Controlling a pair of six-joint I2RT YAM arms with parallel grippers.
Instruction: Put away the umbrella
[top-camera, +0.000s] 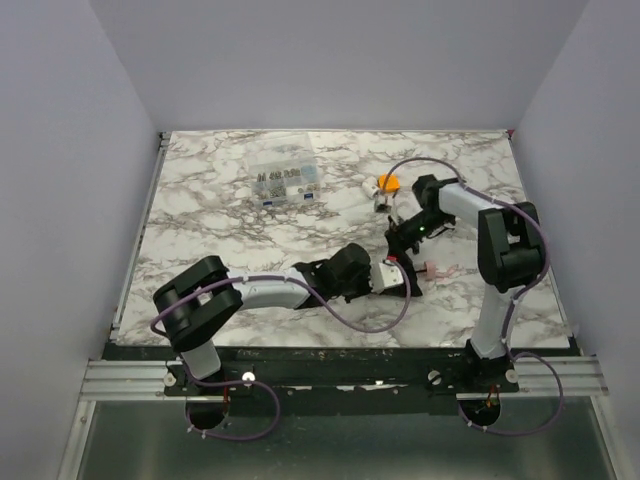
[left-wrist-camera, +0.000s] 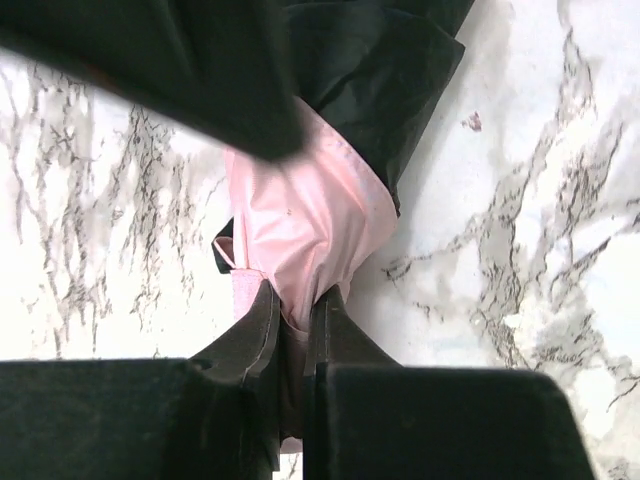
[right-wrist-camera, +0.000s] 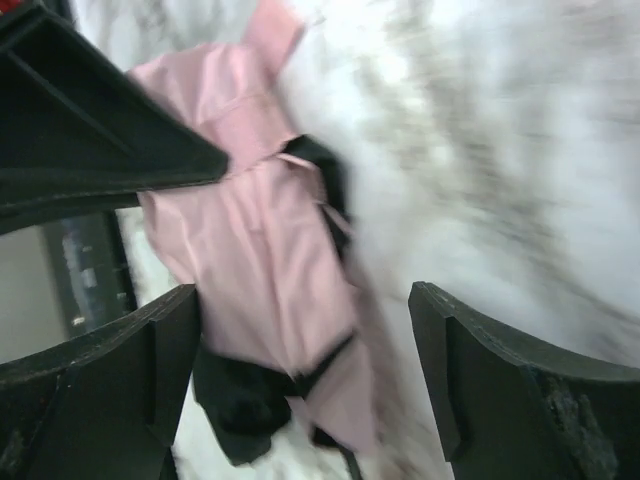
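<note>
**Gathering the umbrella: fabric pinched, bundle not yet secured**

We find the umbrella (left-wrist-camera: 300, 220) lying collapsed on the worktop (top-camera: 220, 230), near the orange gadget (top-camera: 387, 184) and on its robot-ward side. The left tool (left-wrist-camera: 297, 305) is clenched on a fold of pink fabric. The right tool (right-wrist-camera: 305, 335) is released, jaws spread wide, hovering over the bundle between gadget and umbrella. We judge the step in hand to be gathering the loose canopy into a roll. The next move calls for the right tool to close on the slack fabric or strap while the left lets go of its pinch.
</note>
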